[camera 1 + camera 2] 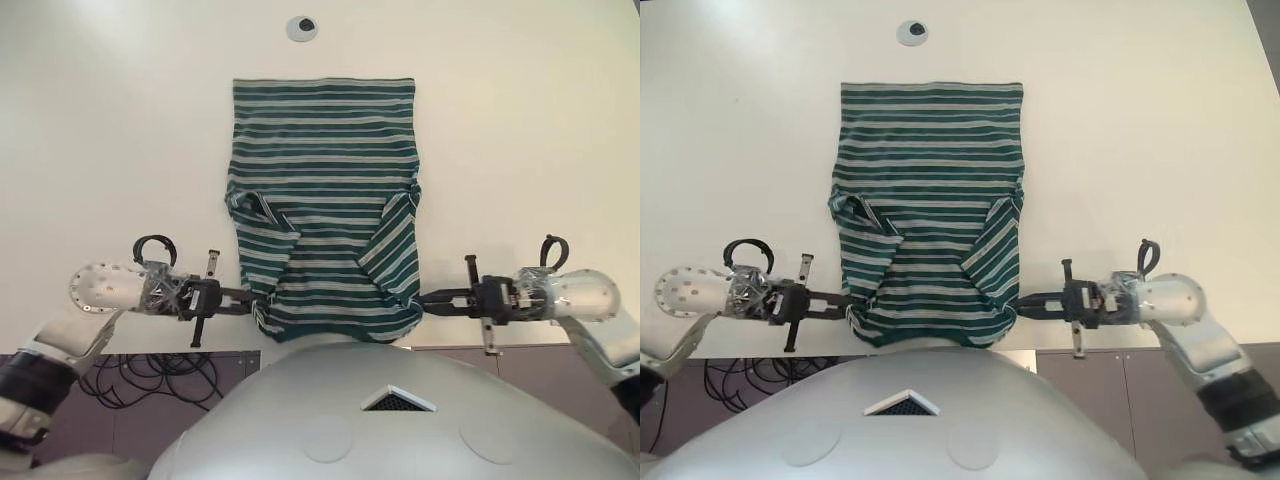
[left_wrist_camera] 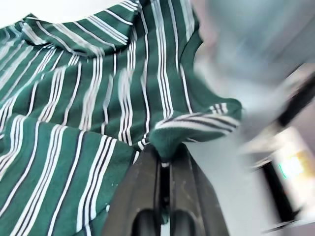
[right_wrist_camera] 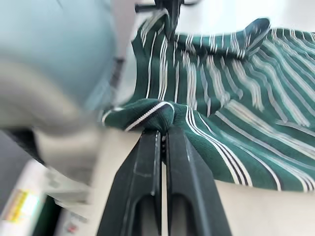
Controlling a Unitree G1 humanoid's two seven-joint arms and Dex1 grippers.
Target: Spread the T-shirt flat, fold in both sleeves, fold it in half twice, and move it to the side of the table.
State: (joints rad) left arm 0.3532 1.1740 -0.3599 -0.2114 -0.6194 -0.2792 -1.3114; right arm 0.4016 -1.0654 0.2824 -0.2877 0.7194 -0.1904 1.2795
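A green T-shirt (image 1: 325, 190) with white stripes lies on the white table (image 1: 520, 150), both sleeves folded in over its body. My left gripper (image 1: 250, 299) is shut on the shirt's near left corner at the table's front edge. My right gripper (image 1: 422, 300) is shut on the near right corner. In the left wrist view the black fingers (image 2: 147, 191) pinch a bunched striped edge of the T-shirt (image 2: 74, 113). In the right wrist view the fingers (image 3: 147, 182) clamp a folded hem of the T-shirt (image 3: 236, 98), and the left gripper (image 3: 170, 22) shows at the far corner.
A small round grey disc (image 1: 302, 28) sits on the table beyond the shirt's far edge. Bare tabletop lies on both sides of the shirt. Black cables (image 1: 160, 375) hang below the front edge at the left.
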